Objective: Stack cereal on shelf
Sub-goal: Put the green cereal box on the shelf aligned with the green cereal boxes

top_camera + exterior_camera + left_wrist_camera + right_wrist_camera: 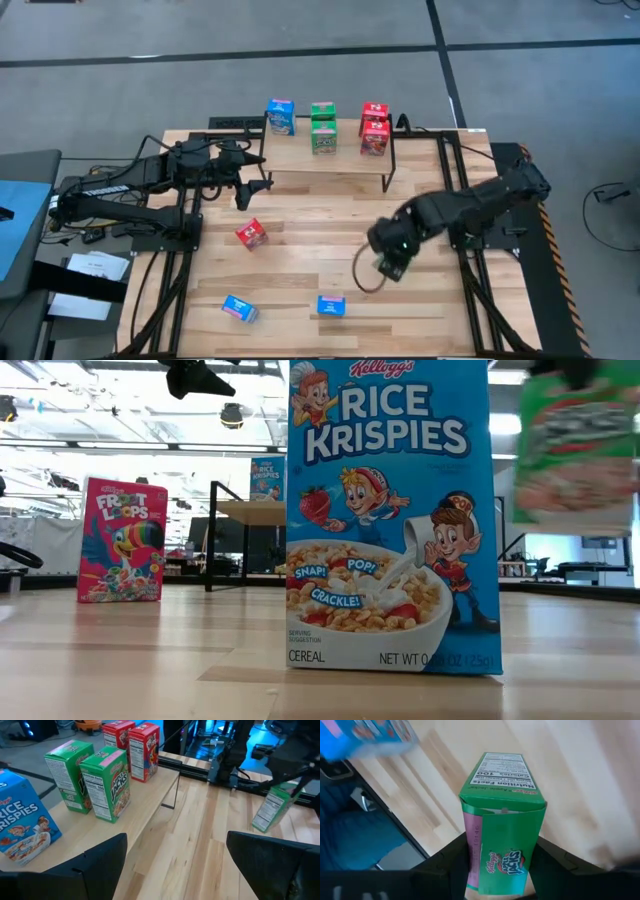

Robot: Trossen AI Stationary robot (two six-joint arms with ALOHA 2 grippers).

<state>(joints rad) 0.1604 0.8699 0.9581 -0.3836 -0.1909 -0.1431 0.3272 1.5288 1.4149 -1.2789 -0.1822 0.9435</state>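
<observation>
From above, my right gripper (388,268) hangs over the right-hand middle of the table (300,262), well in front of the shelf (330,160); what it holds is hidden under the arm here. My left gripper (262,185) waits just off the shelf's left front edge. On the shelf stand one blue box (281,117), two green boxes (323,128) and two red boxes (374,129), each pair one behind the other. A third red box (251,233) sits on the table left of centre, and two more blue boxes – one (239,309) lying tilted, one (331,305) near the front edge – lie apart from each other.

At table height, a blue Rice Krispies box (388,515) stands upright close to the camera, a red Froot Loops box (122,541) farther back, and the shelf (250,512) beyond with a blue box (266,478) on it. A green box (574,445) hangs in the air above the tabletop.

My left wrist camera shows my fingers (95,865) standing wide apart with nothing between them, and the shelf boxes ahead. Farther off, the green box (272,809) is held up by my other arm.

My right wrist camera settles it – my fingers (447,865) are clamped on either side of a green Apple Jacks box (501,822), clear of the wood below.
</observation>
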